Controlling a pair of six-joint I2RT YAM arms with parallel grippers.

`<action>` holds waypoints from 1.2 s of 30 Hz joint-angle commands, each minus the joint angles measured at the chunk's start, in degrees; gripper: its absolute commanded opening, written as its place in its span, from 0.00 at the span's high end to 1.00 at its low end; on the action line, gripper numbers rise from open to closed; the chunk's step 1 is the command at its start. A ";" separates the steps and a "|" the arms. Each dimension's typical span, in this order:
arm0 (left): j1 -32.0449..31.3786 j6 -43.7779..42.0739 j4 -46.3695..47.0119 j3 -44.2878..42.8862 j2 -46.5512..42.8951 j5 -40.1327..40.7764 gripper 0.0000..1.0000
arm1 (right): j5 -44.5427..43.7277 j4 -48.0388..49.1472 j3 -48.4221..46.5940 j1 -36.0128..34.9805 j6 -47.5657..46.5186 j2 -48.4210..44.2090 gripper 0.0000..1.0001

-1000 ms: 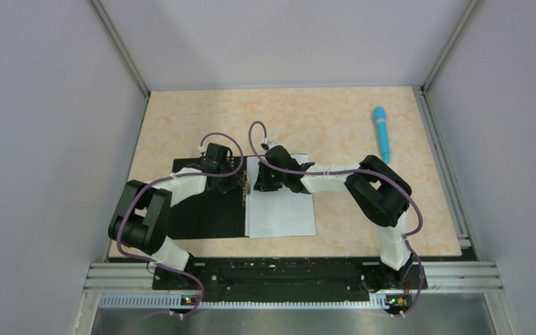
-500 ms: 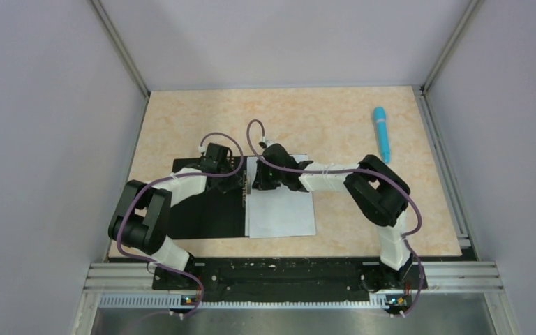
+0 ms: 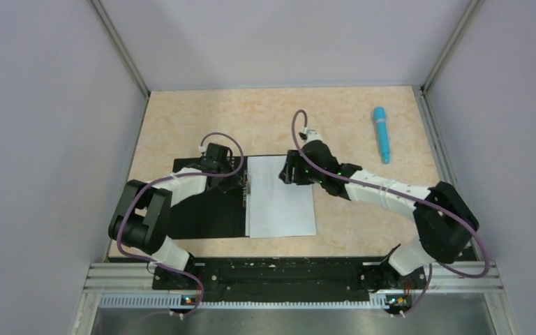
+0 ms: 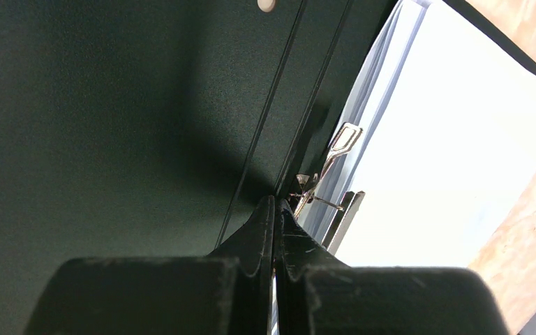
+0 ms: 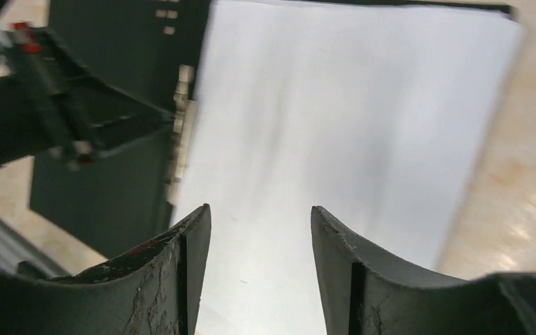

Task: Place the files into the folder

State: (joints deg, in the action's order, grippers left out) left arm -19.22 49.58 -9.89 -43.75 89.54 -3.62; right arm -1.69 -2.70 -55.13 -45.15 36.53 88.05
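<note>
The folder (image 3: 202,209) lies open with its black inside (image 4: 112,105) up. The files, white sheets (image 3: 280,199), lie flat on its right half, their left edge at the spine. My left gripper (image 3: 242,183) is shut, its tip (image 4: 273,204) pressed at the spine against the metal clip (image 4: 342,139). My right gripper (image 3: 285,174) hovers over the far part of the files (image 5: 349,105). It is open (image 5: 259,216) with nothing between its fingers. The left gripper (image 5: 77,118) and the clip (image 5: 181,118) also show in the right wrist view.
A blue pen (image 3: 382,134) lies on the beige tabletop at the far right. Grey walls and metal rails enclose the table on three sides. The arm bases stand on a black bar (image 3: 286,272) at the near edge.
My right gripper has opened, let go of the files and drawn back to the right, its elbow swinging out right. The left arm and the files have stayed put.
</note>
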 commanded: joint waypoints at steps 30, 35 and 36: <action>-0.65 0.42 -1.81 2.06 2.75 -2.17 1.00 | -4.92 0.78 14.77 4.44 0.27 -2.52 0.39; -0.69 0.64 -1.58 2.23 2.83 -2.39 1.00 | -3.84 1.16 13.82 4.45 0.52 -1.89 0.39; -0.71 0.73 -1.46 2.26 2.84 -2.52 1.00 | -3.72 1.13 13.55 4.41 0.55 -1.69 0.39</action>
State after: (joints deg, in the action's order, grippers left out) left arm -19.22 50.04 -8.73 -43.68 90.15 -5.45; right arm -6.33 -2.94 -39.13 -41.15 36.67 85.25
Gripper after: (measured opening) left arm 0.009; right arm 0.606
